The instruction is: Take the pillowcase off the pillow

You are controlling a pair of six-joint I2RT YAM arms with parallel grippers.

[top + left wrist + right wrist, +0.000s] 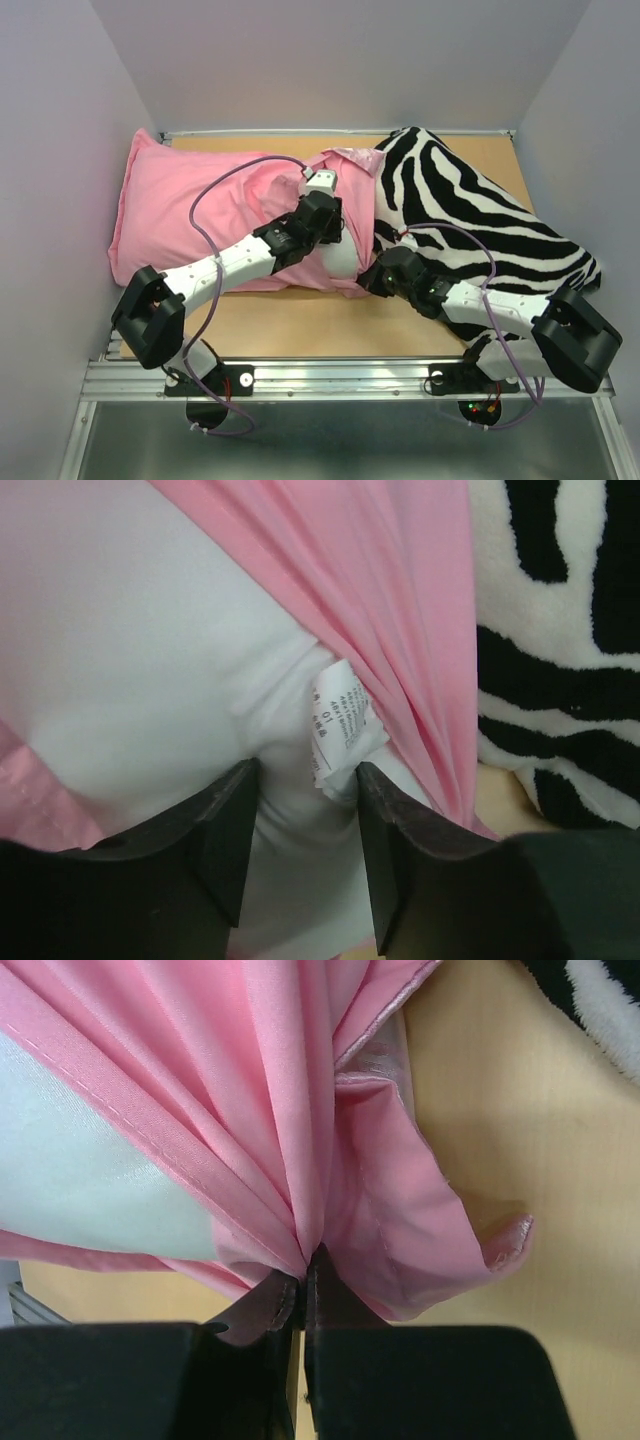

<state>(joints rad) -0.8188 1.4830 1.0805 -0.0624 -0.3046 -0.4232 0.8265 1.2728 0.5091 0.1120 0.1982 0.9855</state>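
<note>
Pink satin of the pillowcase (300, 1110) is bunched and pinched tight between the closed jaws of the right gripper (303, 1285), its folds fanning away ahead of the fingertips over the tan table (520, 1110). Just ahead of the left gripper (305, 810), whose jaws stand partly apart with white cloth gripped between them, lies the exposed end of the white pillow (150, 680) with its small printed label (335, 725). Beyond its right finger sits the zebra-striped blanket (560, 650).
</note>
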